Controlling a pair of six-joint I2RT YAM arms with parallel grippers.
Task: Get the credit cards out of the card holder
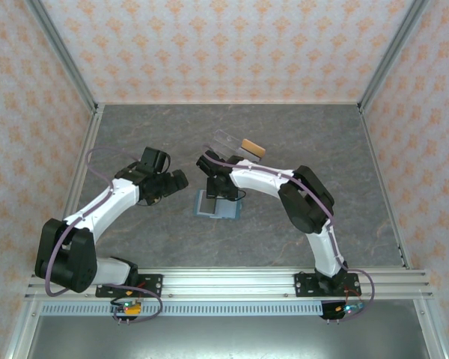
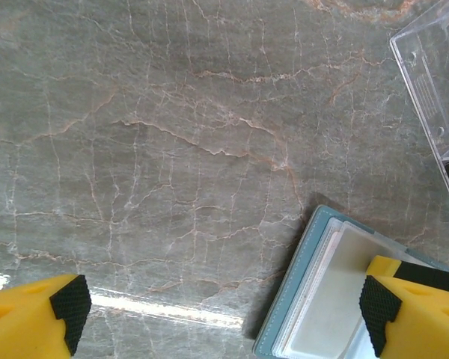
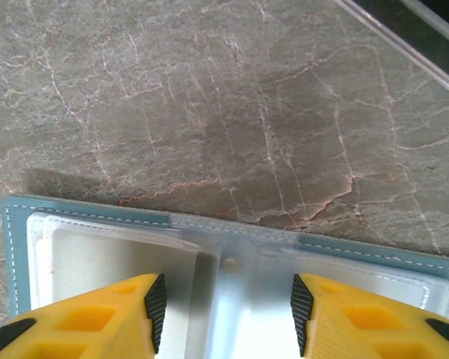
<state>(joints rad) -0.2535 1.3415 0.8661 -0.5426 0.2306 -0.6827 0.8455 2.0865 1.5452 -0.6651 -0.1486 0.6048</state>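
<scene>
The left gripper [image 1: 172,182] hovers just left of the card holder [image 1: 217,203], jaws spread wide and empty. In its wrist view the black pads [image 2: 71,303] frame bare grey marbled tabletop [image 2: 172,149], with the holder's teal corner poking in at lower right.

The card holder lies opened flat on the table, both panels facing up. Pale cards [image 3: 97,258] sit tucked in its clear sleeves — none is out yet.

Directly above the holder hangs the right gripper [image 1: 218,188], its jaws also parted and gripping nothing. One finger is over each panel, either side of the centre fold.

Beyond the holder, toward its far right, is a clear acrylic stand [image 1: 232,140] with a small tan item [image 1: 252,147] at its end, both apart from the holder.

The step in hand looks like the approach for the first extraction. The next move probably calls for shifting the right gripper off the fold onto a card's exposed edge, closing narrowly on that thin edge, and drawing it out along the sleeve opening. The left gripper would likely need to pin the soft holder down — otherwise it may lift with the card.
</scene>
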